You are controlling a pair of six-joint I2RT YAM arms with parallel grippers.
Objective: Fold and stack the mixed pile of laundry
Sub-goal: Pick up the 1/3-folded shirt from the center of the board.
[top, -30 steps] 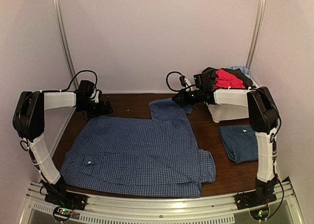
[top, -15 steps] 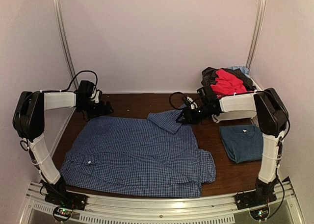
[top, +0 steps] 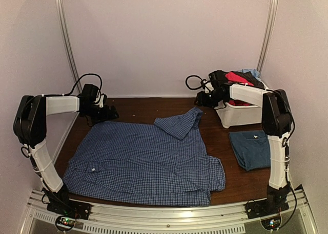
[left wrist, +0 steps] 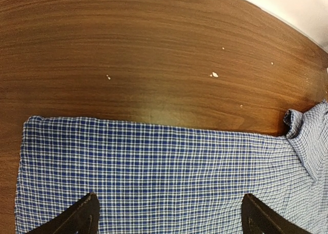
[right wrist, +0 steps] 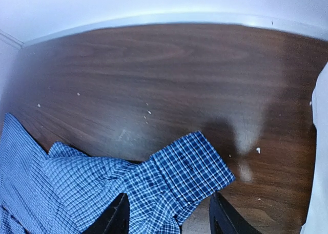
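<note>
Check shirt spread flat on the table, its far edge directly beneath the left gripper, whose jaws stand wide and empty. The right gripper, jaws parted and empty, hangs above the folded-over cuff. The bin of clothes is just to its right, and a folded T-shirt lies nearer the bases.

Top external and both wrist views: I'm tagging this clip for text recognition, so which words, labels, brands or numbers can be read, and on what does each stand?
None can be read in any view.
On the folded dark-blue T-shirt, a small pale neck tag: too small to read.
On the blue-and-white checked shirt: no print or label shows.
On the white bin: no lettering shows.
</note>
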